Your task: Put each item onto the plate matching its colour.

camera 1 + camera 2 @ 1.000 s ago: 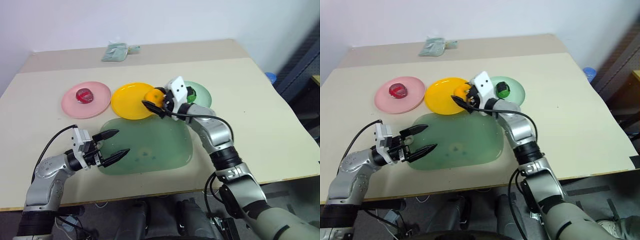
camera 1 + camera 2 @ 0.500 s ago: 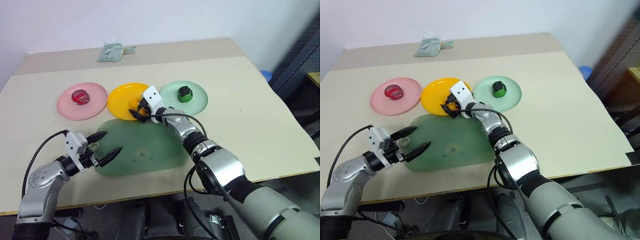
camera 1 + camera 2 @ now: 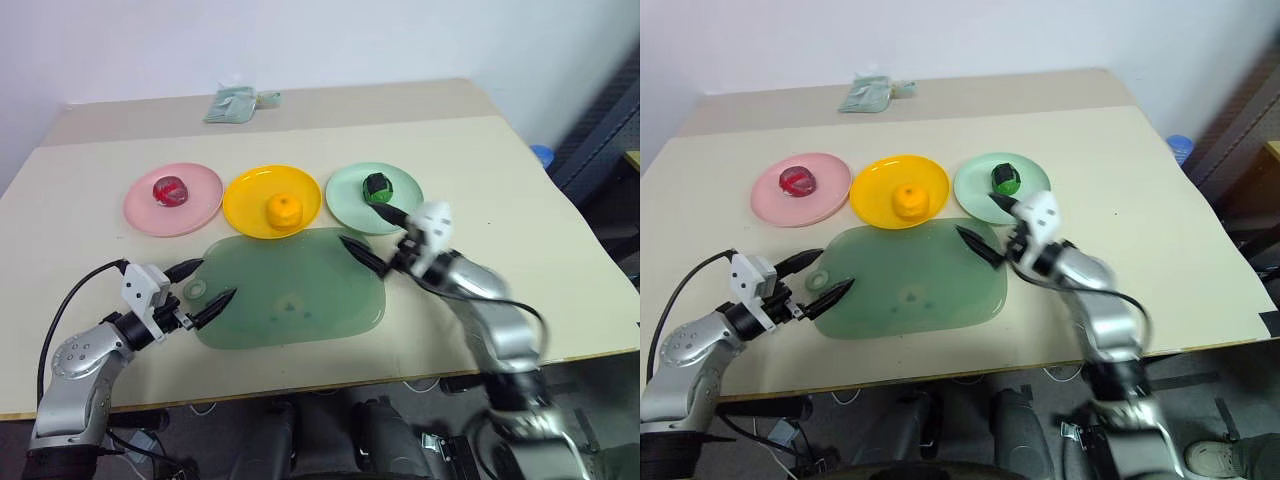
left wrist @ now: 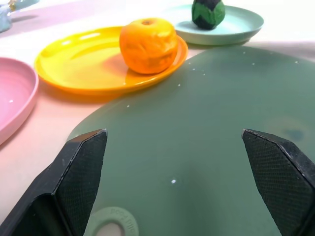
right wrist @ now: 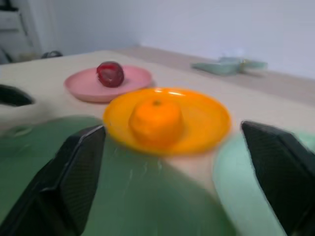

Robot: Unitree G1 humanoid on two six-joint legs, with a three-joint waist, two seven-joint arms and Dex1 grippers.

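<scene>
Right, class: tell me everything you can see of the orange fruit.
The orange fruit is small, round and slightly flattened like a mandarin, with a dimpled, matte skin and a dark stem dimple on top. It sits upright toward the front of the yellow plate, touching the plate alone, between the pink plate and the mint plate.

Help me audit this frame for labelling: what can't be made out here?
- Small greenish packet at the table's far edge: too small to identify, head views.
- Dark green item: top cut off by the left wrist view's edge.
- Right gripper: motion-blurred, head views.
- Mint plate: blurred, partly hidden by a finger, right wrist view.
</scene>
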